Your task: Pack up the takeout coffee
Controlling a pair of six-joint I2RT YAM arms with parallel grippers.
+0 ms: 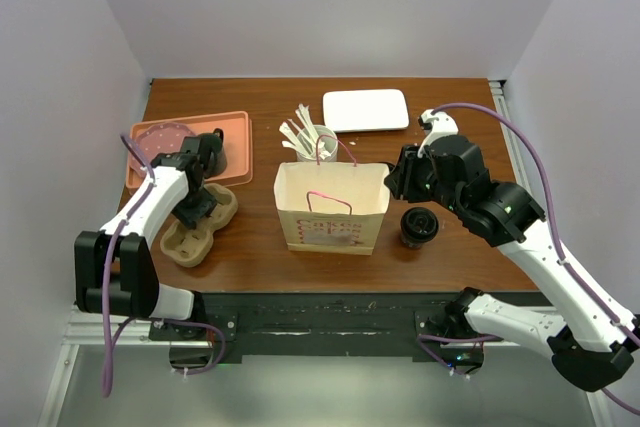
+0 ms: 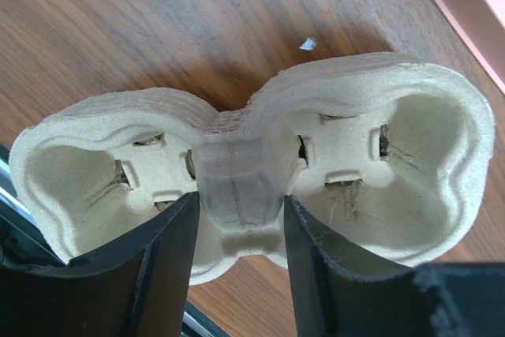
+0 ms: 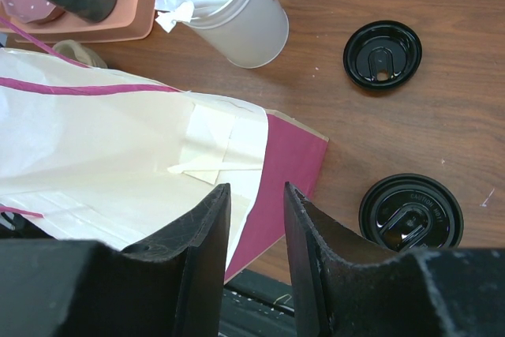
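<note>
The takeout coffee (image 1: 420,227), a dark cup with a black lid, stands on the table right of the paper bag (image 1: 330,209); it also shows in the right wrist view (image 3: 410,212). My right gripper (image 1: 394,183) hovers over the bag's right edge (image 3: 296,159), jaws slightly apart and empty (image 3: 256,191). My left gripper (image 1: 196,203) is down on the pulp two-cup carrier (image 1: 198,223). In the left wrist view its jaws (image 2: 241,203) press both sides of the carrier's centre post (image 2: 241,179).
A loose black lid (image 3: 383,54) lies beyond the coffee. A white cup of stirrers (image 1: 315,140) stands behind the bag, a white tray (image 1: 366,109) further back. A pink tray (image 1: 180,125) at the left holds a dark mug (image 1: 212,152).
</note>
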